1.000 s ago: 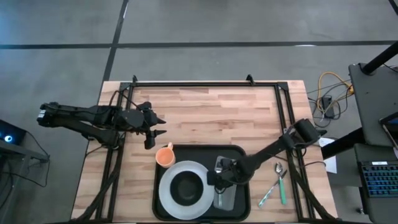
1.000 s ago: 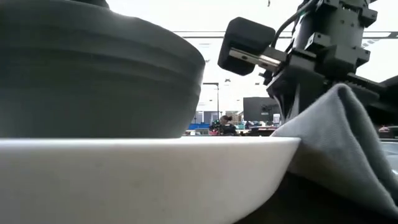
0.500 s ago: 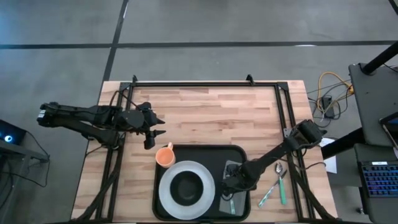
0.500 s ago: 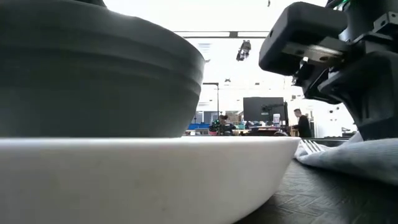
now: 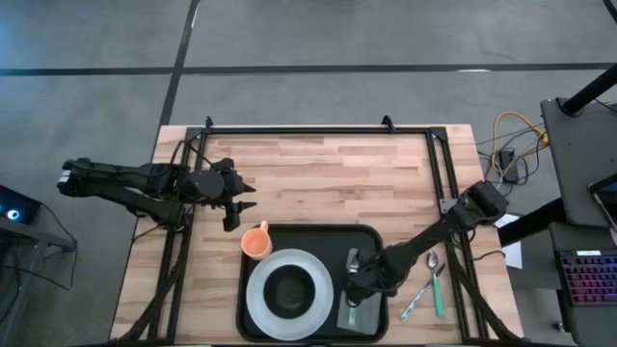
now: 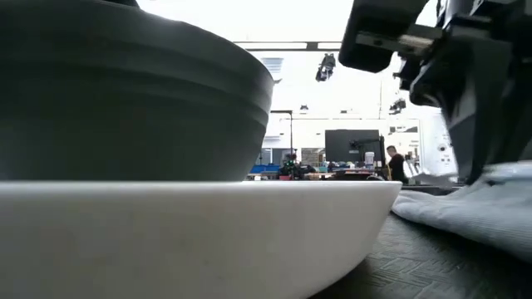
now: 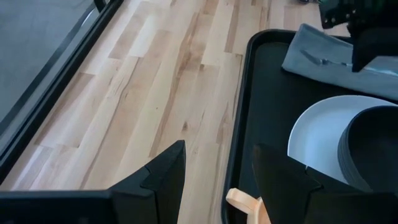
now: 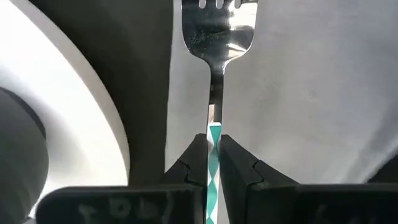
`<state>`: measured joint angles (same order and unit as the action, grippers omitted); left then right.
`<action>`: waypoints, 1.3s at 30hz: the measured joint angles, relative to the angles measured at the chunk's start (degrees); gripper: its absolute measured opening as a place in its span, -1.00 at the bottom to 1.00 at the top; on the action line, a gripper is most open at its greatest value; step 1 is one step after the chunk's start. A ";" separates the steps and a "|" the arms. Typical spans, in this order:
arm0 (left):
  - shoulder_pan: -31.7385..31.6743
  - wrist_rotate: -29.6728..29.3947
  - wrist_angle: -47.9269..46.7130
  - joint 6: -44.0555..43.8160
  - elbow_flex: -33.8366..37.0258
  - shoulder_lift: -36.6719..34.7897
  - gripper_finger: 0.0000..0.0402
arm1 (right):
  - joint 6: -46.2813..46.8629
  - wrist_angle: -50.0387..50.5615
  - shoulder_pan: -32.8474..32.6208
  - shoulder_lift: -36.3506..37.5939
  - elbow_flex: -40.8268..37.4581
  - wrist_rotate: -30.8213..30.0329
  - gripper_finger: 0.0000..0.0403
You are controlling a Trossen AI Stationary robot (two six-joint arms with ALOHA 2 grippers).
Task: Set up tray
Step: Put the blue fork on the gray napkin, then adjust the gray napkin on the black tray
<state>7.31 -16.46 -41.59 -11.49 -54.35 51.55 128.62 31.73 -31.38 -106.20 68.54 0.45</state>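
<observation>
Tray (image 5: 304,237) sits at the near edge of the table (image 5: 328,178), black, broad and rimmed. It looks stiff and light, probably plastic with a textured floor, though things could slide if it were tipped. The raised rim at a long side is the natural place to take it, though loaded as it is, I'd judge it better left flat.

On it: a white plate (image 5: 265,306) with a dark bowl (image 5: 288,292), an orange cup (image 5: 254,241) at the far left corner, and a grey napkin (image 5: 357,310) along the right side.

Right gripper (image 5: 357,285) hangs over the napkin, inside the tray's right part, its fingers (image 8: 195,155) pinched together on the teal handle of a fork (image 8: 216,37), whose tines lie on the cloth. A spoon (image 5: 431,265) and a knife (image 5: 415,300) wait on the wood just right of the tray.

Left gripper (image 5: 244,198) hovers apart, just beyond the tray's far left corner, fingers spread, empty.
</observation>
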 joint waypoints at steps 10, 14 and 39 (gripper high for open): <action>0.00 0.01 -0.11 0.02 0.00 0.00 -0.18 | 1.84 -1.87 -0.02 -1.66 -0.30 1.51 -0.65; -0.01 0.01 -0.26 0.02 0.00 0.00 -0.18 | 0.10 -1.89 0.00 -1.41 0.02 1.49 -0.55; 0.00 -0.01 -0.22 0.50 0.00 0.11 -0.18 | -33.64 9.87 -3.02 -0.54 -1.51 0.73 -0.82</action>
<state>7.31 -16.47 -41.80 -10.99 -54.35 51.66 94.97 41.61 -34.40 -106.74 67.03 1.17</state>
